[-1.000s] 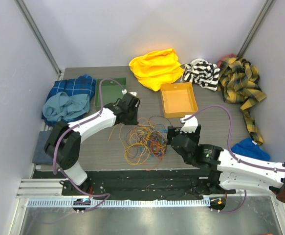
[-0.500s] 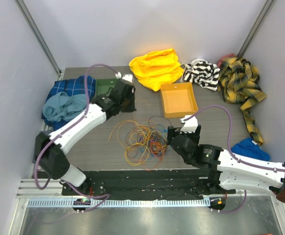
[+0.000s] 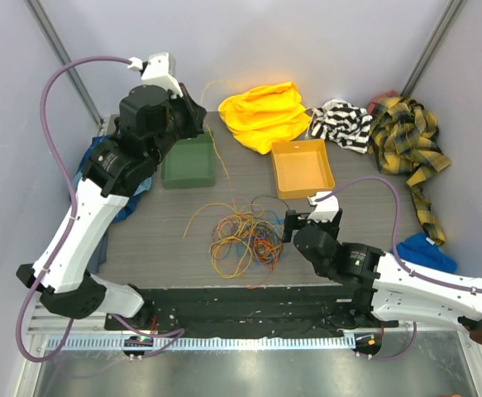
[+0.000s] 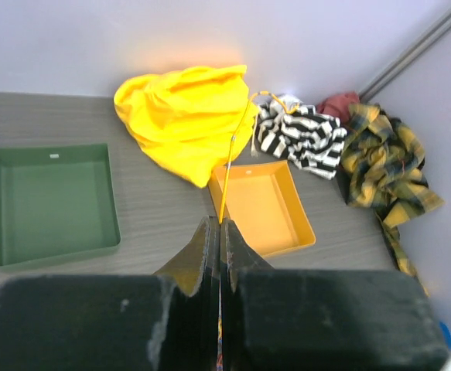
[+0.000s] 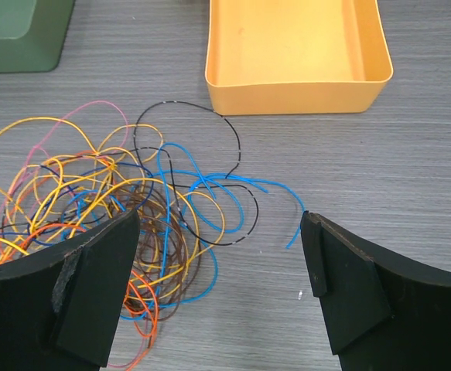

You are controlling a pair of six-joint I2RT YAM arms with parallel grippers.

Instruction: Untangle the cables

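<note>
The cables (image 3: pixel 241 236) lie as a tangled pile of orange, yellow, blue, brown and black wires on the table between the arms. My left gripper (image 3: pixel 198 114) is raised high at the back left, shut on one yellow cable (image 4: pixel 234 153). That cable runs taut from the jaws down to the pile. In the left wrist view it sticks out past the closed fingertips (image 4: pixel 210 232). My right gripper (image 5: pixel 219 255) hovers low at the pile's right edge, open, with blue cable loops (image 5: pixel 210 185) and bare table between its fingers.
A green tray (image 3: pixel 188 161) sits at the back left and an orange tray (image 3: pixel 303 168) at the back middle. Around the edges lie a yellow cloth (image 3: pixel 264 114), a striped cloth (image 3: pixel 341 124), a plaid cloth (image 3: pixel 406 136) and blue cloths (image 3: pixel 112 174).
The left gripper closed on a yellow cable at the pile, then rose up and back to the left, drawing the cable out. The right arm barely moved.
</note>
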